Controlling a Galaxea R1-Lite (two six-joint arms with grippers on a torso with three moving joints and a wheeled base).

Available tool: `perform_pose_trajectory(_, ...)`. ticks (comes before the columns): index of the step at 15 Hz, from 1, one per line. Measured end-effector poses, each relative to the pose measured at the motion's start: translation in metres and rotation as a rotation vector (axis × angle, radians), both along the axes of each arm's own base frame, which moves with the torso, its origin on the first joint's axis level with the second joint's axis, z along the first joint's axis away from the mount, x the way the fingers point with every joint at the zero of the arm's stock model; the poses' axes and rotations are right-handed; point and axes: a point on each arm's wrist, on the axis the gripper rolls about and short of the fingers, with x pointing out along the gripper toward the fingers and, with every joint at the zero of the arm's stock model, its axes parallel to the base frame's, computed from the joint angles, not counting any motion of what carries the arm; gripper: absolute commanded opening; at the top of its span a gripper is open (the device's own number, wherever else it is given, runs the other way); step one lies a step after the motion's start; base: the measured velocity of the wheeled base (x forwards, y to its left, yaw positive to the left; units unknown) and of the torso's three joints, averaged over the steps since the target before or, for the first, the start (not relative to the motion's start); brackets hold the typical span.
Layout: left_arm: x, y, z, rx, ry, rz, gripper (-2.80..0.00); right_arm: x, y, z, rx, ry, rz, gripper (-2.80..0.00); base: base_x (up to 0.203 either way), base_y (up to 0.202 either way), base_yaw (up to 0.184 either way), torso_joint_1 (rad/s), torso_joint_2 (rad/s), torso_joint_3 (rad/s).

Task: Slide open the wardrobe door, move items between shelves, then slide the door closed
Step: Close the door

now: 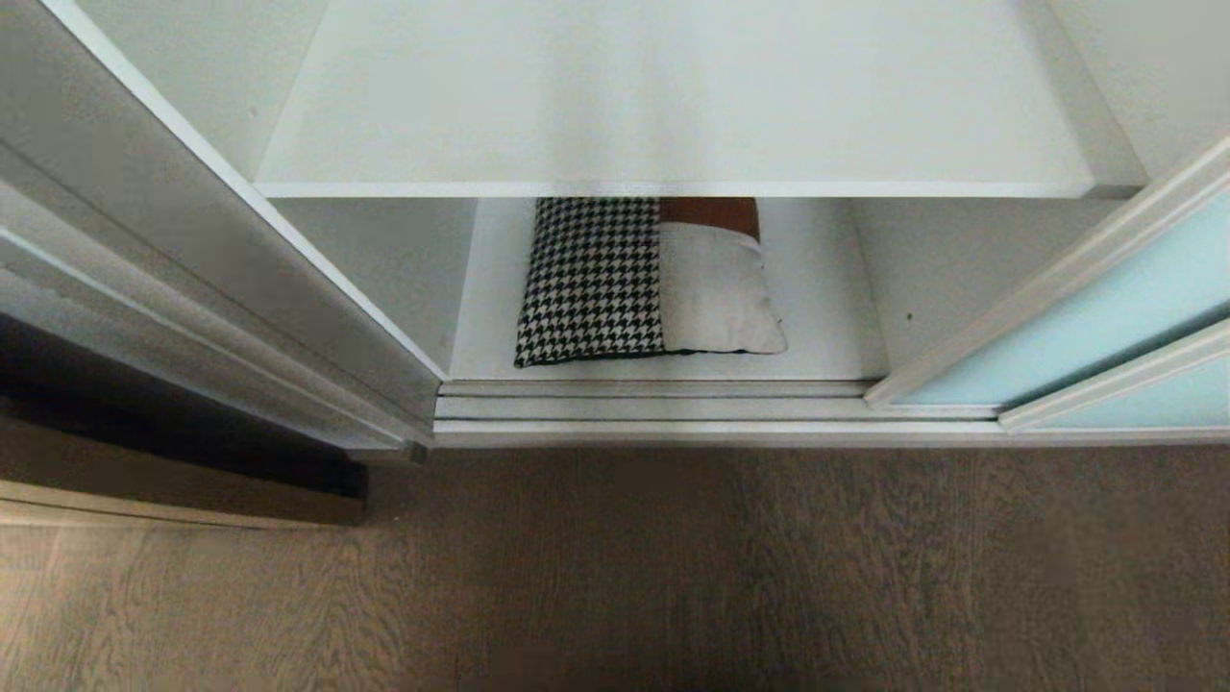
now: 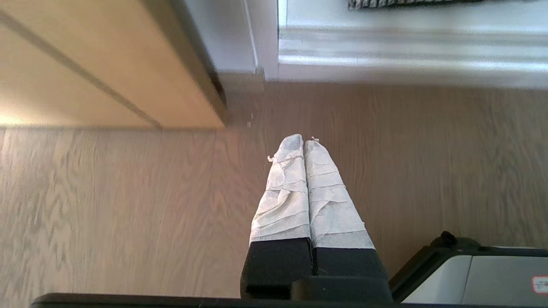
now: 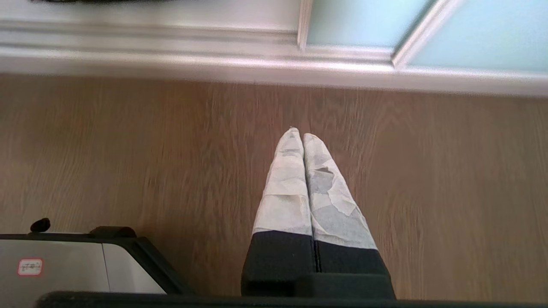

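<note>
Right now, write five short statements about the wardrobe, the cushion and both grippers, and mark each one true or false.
1. The sliding wardrobe door stands slid off to the right, leaving the compartment open. True.
2. The cushion lies on the upper shelf. False: it lies on the bottom board, under that shelf.
3. The cushion shows a houndstooth panel beside a plain cream one. True.
4. The left gripper is shut on the cushion. False: it is shut and empty, above the wooden floor.
5. The right gripper is shut, holding nothing, above the floor in front of the door track. True.
</note>
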Motion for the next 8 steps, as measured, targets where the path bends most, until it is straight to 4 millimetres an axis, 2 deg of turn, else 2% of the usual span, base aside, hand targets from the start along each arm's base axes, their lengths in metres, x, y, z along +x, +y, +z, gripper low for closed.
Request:
perform_pose_trajectory(2,0.0000,0.0000,-0.0001,0.000,0.001,0.000,-2.80,0.0000,0.0000,0.0000,0.000,0.000,0.000,-2.80,-0.121,0.000,-0.001,-0.001,0.00,0.003)
perform_pose_trajectory(8,0.0000,0.0000,0.0000,0.000,0.000,0.000,-2.80,0.0000,0.0000,0.0000,-0.001,0.000,0.000,-2.80,0.000,0.000,0.000,0.000,0.00,0.000)
